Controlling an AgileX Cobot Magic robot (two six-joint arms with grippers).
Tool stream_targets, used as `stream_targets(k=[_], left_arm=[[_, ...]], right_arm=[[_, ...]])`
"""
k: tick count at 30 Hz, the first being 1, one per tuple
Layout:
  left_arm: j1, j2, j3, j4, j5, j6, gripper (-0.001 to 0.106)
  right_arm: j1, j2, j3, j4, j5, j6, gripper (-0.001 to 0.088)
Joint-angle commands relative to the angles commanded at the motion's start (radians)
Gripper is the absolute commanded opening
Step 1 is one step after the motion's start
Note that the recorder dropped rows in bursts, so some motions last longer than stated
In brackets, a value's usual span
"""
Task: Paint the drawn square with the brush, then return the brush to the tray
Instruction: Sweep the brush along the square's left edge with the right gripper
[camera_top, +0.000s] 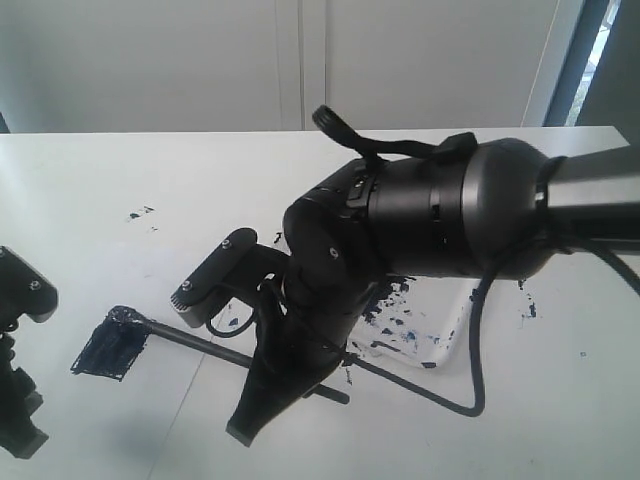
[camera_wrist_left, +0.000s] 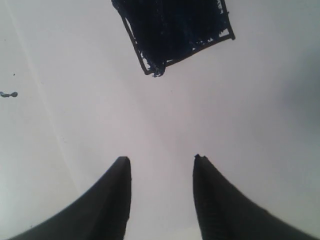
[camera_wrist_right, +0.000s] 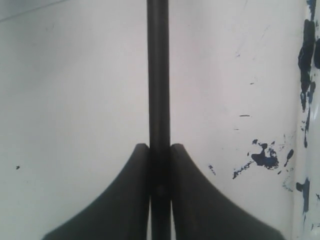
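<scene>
The drawn square (camera_top: 108, 346) lies on the white sheet at the left, filled dark blue-black; it also shows in the left wrist view as the square (camera_wrist_left: 175, 32). The brush (camera_top: 195, 341) is a long black stick whose dark tip rests at the square's far corner. My right gripper (camera_top: 255, 400) points down and is shut on the brush shaft (camera_wrist_right: 158, 75), which runs straight out between its fingers (camera_wrist_right: 190, 200). My left gripper (camera_wrist_left: 161, 160) is open and holds nothing, a short way back from the square, at the left edge (camera_top: 20, 405). The tray (camera_top: 455, 330) is mostly hidden behind the right arm.
The bulky right arm (camera_top: 440, 210) spans the middle of the exterior view with a black cable (camera_top: 478, 350) looping beneath it. Blue paint splatters (camera_wrist_right: 265, 157) dot the sheet near the tray, and small specks (camera_top: 138, 213) lie farther back on the left.
</scene>
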Motion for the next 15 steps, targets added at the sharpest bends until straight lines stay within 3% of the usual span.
stream_targets(k=[15], left_arm=[[0.000,0.066,0.000,-0.008,-0.007,-0.017,0.045]], right_arm=[[0.000,0.025,-0.002,0.000,0.015,0.000,0.0000]])
